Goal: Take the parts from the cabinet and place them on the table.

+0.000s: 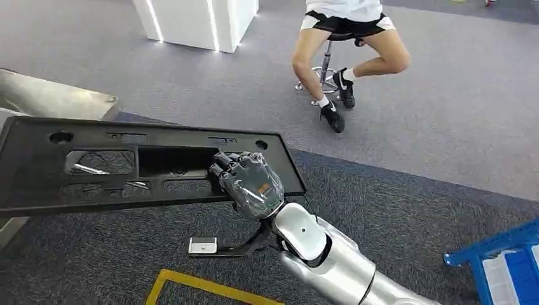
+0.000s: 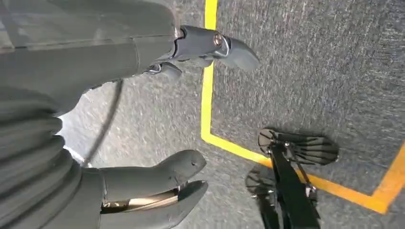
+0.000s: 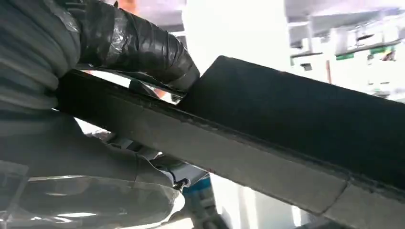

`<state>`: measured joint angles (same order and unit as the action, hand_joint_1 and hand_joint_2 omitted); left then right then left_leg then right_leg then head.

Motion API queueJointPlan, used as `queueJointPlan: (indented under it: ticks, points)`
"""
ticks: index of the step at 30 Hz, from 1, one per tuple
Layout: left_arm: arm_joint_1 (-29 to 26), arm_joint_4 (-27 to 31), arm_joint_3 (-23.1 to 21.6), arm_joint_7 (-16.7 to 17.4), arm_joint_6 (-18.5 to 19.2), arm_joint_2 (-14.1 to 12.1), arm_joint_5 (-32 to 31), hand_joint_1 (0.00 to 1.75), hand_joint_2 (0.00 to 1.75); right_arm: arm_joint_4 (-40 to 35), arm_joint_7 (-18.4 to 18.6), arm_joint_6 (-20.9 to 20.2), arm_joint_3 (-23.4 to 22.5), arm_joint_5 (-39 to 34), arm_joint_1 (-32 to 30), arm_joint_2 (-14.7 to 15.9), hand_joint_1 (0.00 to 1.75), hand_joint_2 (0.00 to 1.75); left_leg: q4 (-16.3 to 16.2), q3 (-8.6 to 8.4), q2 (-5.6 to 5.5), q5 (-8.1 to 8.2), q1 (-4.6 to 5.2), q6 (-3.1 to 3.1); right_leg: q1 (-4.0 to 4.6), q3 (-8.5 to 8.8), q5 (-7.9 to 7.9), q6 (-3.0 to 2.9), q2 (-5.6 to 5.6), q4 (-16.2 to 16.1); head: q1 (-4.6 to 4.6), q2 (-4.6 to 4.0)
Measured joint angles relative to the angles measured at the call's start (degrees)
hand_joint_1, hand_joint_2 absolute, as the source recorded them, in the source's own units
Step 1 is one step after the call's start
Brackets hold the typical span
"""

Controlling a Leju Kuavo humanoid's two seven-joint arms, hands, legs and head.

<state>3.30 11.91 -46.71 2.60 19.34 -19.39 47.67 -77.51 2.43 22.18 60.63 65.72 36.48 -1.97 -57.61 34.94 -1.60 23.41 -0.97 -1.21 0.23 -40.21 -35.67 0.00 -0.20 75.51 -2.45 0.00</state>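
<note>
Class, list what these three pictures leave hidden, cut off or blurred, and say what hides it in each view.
1. Head view: the black panel runs off the left edge, so its full length is unknown.
2. Head view: the right robot hand covers its own grip; its fingertips are hidden.
3. Head view: the person is cut off by the top edge.
4. Right wrist view: the background is blurred.
</note>
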Motion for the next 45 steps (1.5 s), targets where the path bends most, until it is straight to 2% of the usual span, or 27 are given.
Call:
queueJointPlan:
  ticks: [2, 4, 5, 6, 8, 10, 11, 13, 16, 17, 19, 20, 21, 25, 26, 27, 28, 29, 31, 32, 34, 35, 36, 37, 41, 44, 45]
  points:
    - [-0.1, 0.0, 0.0, 0.1, 0.3, 0.0, 0.8, 0.0, 1.75, 0.4, -0.1, -0.1, 0.0, -0.2, -0.2, 0.0, 1.75, 1.75, -0.2, 0.0, -1.75, 0.01, 0.02, 0.01, -0.01, -0.84, 1.65, -0.16, 0.06, 0.5, 0.0, 0.0]
    - [-0.6, 0.0, 0.1, 0.5, 0.4, -0.2, 2.3, 0.0, 1.75, 0.9, -0.4, -0.5, 0.0, -0.7, 0.2, -0.9, 1.75, 1.75, -0.5, -0.05, -3.69, 0.12, 0.0, 0.18, -0.02, 3.03, 7.37, -0.74, 0.95, -8.5, 0.0, 0.0]
    - [-0.8, 0.0, 0.2, 0.7, 1.1, -0.3, 2.9, 0.0, 1.75, 1.5, -0.4, -0.8, 0.0, -0.9, 0.6, -2.0, 1.75, 1.75, -0.7, -0.01, -4.28, 0.23, -0.1, 0.37, -0.1, 5.29, 9.9, -1.09, 3.52, -13.6, 0.0, 0.0]
    - [-0.8, 0.0, 0.3, 0.8, 1.8, -0.5, 3.1, 0.0, 1.75, 2.1, -0.6, -0.9, 0.0, -1.0, 1.0, -3.0, 1.75, 1.75, -1.0, 0.46, -4.92, 0.33, 0.09, 0.65, -0.34, 6.11, 9.29, -1.25, 6.53, -15.7, -0.02, 0.0]
    - [-1.3, -0.1, 0.3, 1.0, 2.6, -1.1, 3.5, 0.0, 1.75, 3.0, -0.8, -1.2, 0.0, -1.3, 1.7, -4.9, 1.75, 1.75, -0.9, 0.9, -6.0, 0.17, -0.34, 1.47, -0.05, 6.02, 9.45, -0.98, 4.76, -16.0, -0.02, 0.0]
    - [-1.8, -0.4, 0.3, 0.9, 2.7, -1.6, 3.6, 0.0, 1.75, 3.7, -0.8, -1.6, 0.1, -1.5, 2.5, -6.5, 1.75, 1.75, -0.5, 1.09, -7.58, -0.09, -0.68, 2.47, 0.1, 6.38, 9.63, -1.55, 3.25, -16.6, 0.0, 0.0]
    - [-2.0, -0.5, 0.3, 0.9, 2.7, -1.8, 3.6, 0.0, 1.75, 4.0, -0.8, -1.6, 0.1, -1.6, 2.8, -7.1, 1.75, 1.75, -1.2, 1.31, -6.1, 0.17, -0.82, 2.4, -0.27, 6.89, 10.03, -2.0, 2.12, -17.4, -0.02, 0.0]
    - [-1.9, -0.5, 0.3, 0.7, 2.8, -2.3, 3.6, 0.0, 1.75, 4.3, -0.6, -1.7, 0.1, -1.8, 3.2, -7.9, 1.75, 1.75, -6.7, 3.89, -0.58, 3.64, -0.21, 2.8, -0.04, 7.43, 10.04, -2.45, 0.5, -18.0, -0.02, 0.0]
    - [-1.8, -0.5, 0.3, 0.7, 2.9, -2.4, 3.6, 0.0, 1.75, 4.7, -0.5, -1.9, 0.1, -1.9, 3.4, -8.0, 1.75, 1.75, -17.8, 9.52, 1.2, 7.82, -0.61, 3.41, 0.23, 7.4, 9.65, -2.66, -2.31, -17.9, -0.04, 0.0]
    - [-2.0, -0.5, 0.3, 0.7, 2.9, -2.4, 3.6, 0.0, 1.75, 4.9, -0.5, -1.9, 0.1, -1.9, 3.4, -8.0, 1.75, 1.75, -17.2, 9.21, 1.32, 6.76, -0.78, 3.61, 0.22, 7.42, 9.5, -2.53, -3.19, -17.9, -0.02, 0.0]
    - [-2.2, -0.5, 0.3, 0.7, 2.9, -2.6, 3.7, 0.0, 1.75, 4.9, -0.3, -2.2, 0.1, -1.9, 3.4, -8.2, 1.75, 1.75, -9.2, 4.9, 2.03, 2.37, -0.96, 3.85, 0.12, 7.53, 9.08, -2.15, -4.6, -17.5, -0.02, 0.0]
    - [-2.2, -0.5, 0.3, 0.7, 3.0, -2.7, 3.8, 0.0, 1.75, 4.9, -0.2, -2.3, 0.1, -1.9, 3.4, -8.3, 1.75, 1.75, -3.2, 1.57, 3.77, -0.1, -0.97, 3.93, 0.05, 7.63, 8.64, -1.89, -5.38, -17.1, -0.02, 0.0]
    - [-2.0, -0.5, 0.3, 0.7, 3.0, -2.7, 3.8, 0.0, 1.75, 4.9, -0.2, -2.3, 0.1, -1.8, 3.5, -8.3, 1.75, 1.75, -1.6, 0.71, 5.55, 0.98, -0.31, 3.51, 0.45, 7.61, 8.27, -1.48, -5.99, -16.9, -0.04, 0.0]
    - [-2.4, -0.6, 0.3, 0.6, 3.0, -2.9, 4.0, 0.0, 1.75, 5.2, -0.4, -2.4, 0.1, -1.7, 3.6, -8.5, 1.75, 1.75, -1.4, 1.01, 3.03, 0.68, -0.06, 1.83, 0.56, 8.15, 7.84, -0.53, -7.79, -16.9, 0.02, 0.0]
    - [-2.4, -0.7, 0.3, 0.6, 2.8, -3.0, 4.1, 0.0, 1.75, 5.2, -0.4, -2.5, 0.1, -1.7, 3.7, -8.6, 1.75, 1.75, -1.0, 0.62, 2.46, 0.48, -0.56, 1.35, 0.54, 8.11, 7.4, -0.03, -7.63, -16.6, -0.02, 0.0]
    - [-2.6, -0.7, 0.3, 0.7, 2.6, -3.0, 4.3, 0.0, 1.75, 5.2, -0.3, -2.6, 0.1, -1.7, 3.8, -8.7, 1.75, 1.75, -1.0, 0.56, 1.87, 0.45, -0.59, 1.09, 0.0, 7.84, 6.34, 0.29, -3.59, -15.1, 0.02, 0.0]
    - [-2.4, -0.7, 0.3, 0.7, 2.6, -3.0, 4.4, 0.0, 1.75, 5.2, -0.3, -2.6, 0.1, -1.7, 3.9, -8.7, 1.75, 1.75, -1.0, 0.54, 1.6, 0.43, -0.57, 0.73, -0.05, 6.83, 4.91, 0.27, -1.84, -12.8, 0.0, 0.0]
    - [-2.1, -0.7, 0.3, 0.7, 2.5, -3.0, 4.5, 0.0, 1.75, 5.2, -0.3, -2.6, 0.1, -1.7, 3.9, -8.6, 1.75, 1.75, -1.0, 0.57, 0.73, 0.44, -0.48, 0.52, -0.23, 3.68, 1.78, 0.24, -0.36, -6.5, 0.0, 0.0]
    - [-1.9, -0.7, 0.3, 0.7, 2.6, -3.0, 4.6, 0.0, 1.75, 5.4, -0.3, -2.6, 0.1, -1.6, 3.7, -8.4, 1.75, 1.75, -1.0, 0.64, -0.78, 0.47, -0.26, 0.27, -0.19, -0.66, -0.82, 0.24, -0.01, 1.4, 0.0, 0.0]
    - [-2.0, -0.7, 0.3, 0.7, 2.9, -2.9, 4.6, 0.0, 1.75, 5.7, -0.3, -2.6, 0.1, -1.6, 3.7, -8.3, 1.75, 1.75, -1.0, 0.61, -1.66, 0.47, -0.16, 0.26, -0.15, -1.4, -0.09, 0.12, 0.01, 2.2, 0.0, 0.0]
    - [-2.0, -0.7, 0.3, 0.8, 3.0, -2.9, 4.6, 0.0, 1.75, 5.6, -0.2, -2.6, 0.1, -1.6, 3.7, -8.3, 1.75, 1.75, -1.0, 0.49, -3.32, 0.47, -0.03, 0.27, 0.07, 0.85, 4.56, -0.53, 0.35, -3.7, 0.0, 0.0]
    - [-1.9, -0.7, 0.3, 0.9, 3.0, -2.9, 4.4, 0.0, 1.75, 5.6, 0.0, -2.5, 0.1, -1.3, 3.7, -8.1, 1.75, 1.75, -1.0, 0.43, -4.26, 0.45, 0.0, 0.3, 0.17, 3.59, 7.88, -1.12, 1.37, -9.8, 0.0, 0.0]
    - [-1.7, -0.7, 0.3, 0.8, 2.8, -2.7, 3.9, 0.0, 1.75, 5.4, 0.2, -2.5, 0.1, -1.1, 3.7, -7.9, 1.75, 1.75, -1.0, 0.46, -5.01, 0.41, -0.12, 0.34, 0.23, 5.84, 9.92, -1.71, 3.92, -15.0, 0.0, 0.0]
    - [-1.4, -0.7, 0.2, 0.8, 2.5, -2.1, 3.6, 0.0, 1.75, 5.0, 0.3, -2.5, 0.1, -1.0, 3.6, -7.3, 1.75, 1.75, -1.1, 0.69, -5.52, 0.25, -0.01, 0.64, -0.05, 6.32, 9.13, -2.01, 5.94, -16.2, -0.09, 0.0]
    - [-1.8, -0.6, 0.0, 1.3, 1.4, -1.0, 3.3, 0.0, 1.75, 2.3, 0.7, -3.3, 0.1, -0.4, 3.0, -4.9, 1.75, 1.75, -0.3, 1.24, -8.43, -0.32, -0.46, 2.19, 0.13, 6.95, 9.61, -2.2, 3.05, -17.5, 0.04, 0.0]
    - [-1.6, -0.5, 0.0, 1.6, 2.3, -1.1, 3.3, 0.0, 1.75, 1.3, 0.8, -3.6, 0.1, -0.3, 2.9, -4.5, 1.75, 1.75, -2.8, 2.03, -2.81, 1.45, -0.09, 2.09, -0.33, 8.23, 10.42, -2.18, 1.44, -19.6, -0.04, 0.0]
    - [-1.2, -0.4, 0.0, 1.7, 2.5, -1.1, 3.3, 0.0, 1.75, 0.9, 0.8, -3.7, 0.1, -0.3, 2.9, -4.4, 1.75, 1.75, -6.3, 3.75, -0.64, 3.48, -0.12, 2.42, -0.27, 8.46, 10.46, -2.24, 0.57, -19.8, -0.04, 0.0]
